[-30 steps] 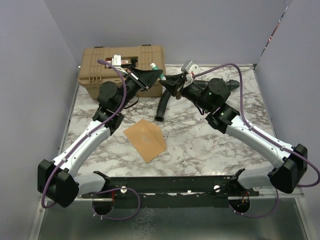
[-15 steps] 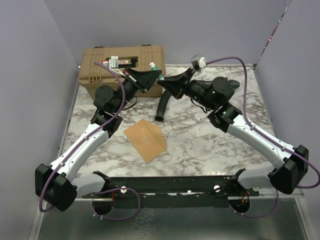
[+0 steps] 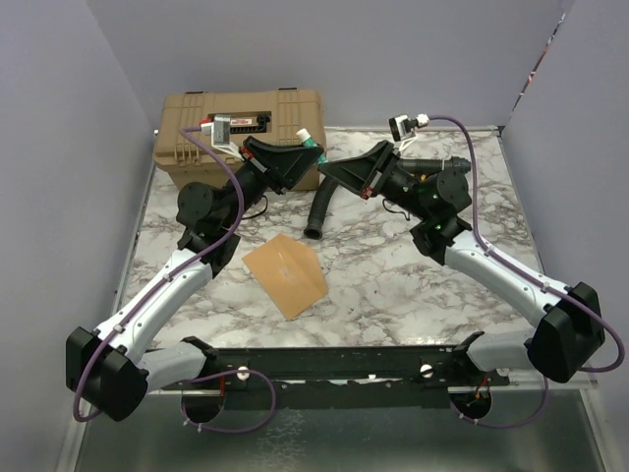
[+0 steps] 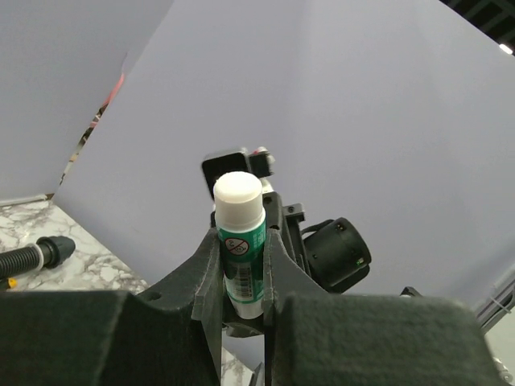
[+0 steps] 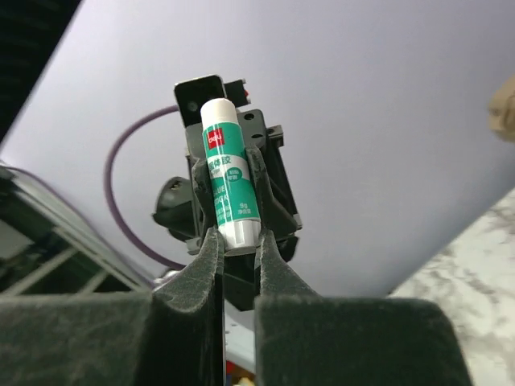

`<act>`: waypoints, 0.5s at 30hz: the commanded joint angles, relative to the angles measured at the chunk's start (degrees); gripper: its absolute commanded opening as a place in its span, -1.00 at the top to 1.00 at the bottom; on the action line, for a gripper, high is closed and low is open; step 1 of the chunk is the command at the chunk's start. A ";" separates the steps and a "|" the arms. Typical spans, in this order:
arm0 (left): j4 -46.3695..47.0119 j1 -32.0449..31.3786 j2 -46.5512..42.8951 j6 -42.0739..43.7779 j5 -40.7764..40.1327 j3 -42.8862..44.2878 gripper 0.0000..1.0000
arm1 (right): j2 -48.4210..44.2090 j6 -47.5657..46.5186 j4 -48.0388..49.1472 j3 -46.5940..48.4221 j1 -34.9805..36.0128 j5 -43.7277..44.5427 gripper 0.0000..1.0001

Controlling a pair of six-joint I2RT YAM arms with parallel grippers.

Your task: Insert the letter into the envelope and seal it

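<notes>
The left gripper clamps the glue stick. The right gripper is nearly closed at the stick's lower end, but a grip cannot be confirmed. The envelope lies flat on the table below; a skewed pull could drop the stick.
</notes>
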 commanded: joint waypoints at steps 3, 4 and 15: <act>2.95 1.00 -1.75 3.71 0.43 -1.31 1.00 | 2.75 29.27 18.35 -0.84 -0.51 3.88 0.99; 2.99 0.97 -1.83 3.58 0.28 -1.36 1.00 | 3.34 30.83 19.07 -0.73 -0.36 4.04 0.99; -7.92 1.01 -1.32 0.86 -6.18 1.37 1.00 | -5.15 -9.93 -8.45 3.78 -0.04 7.72 -0.28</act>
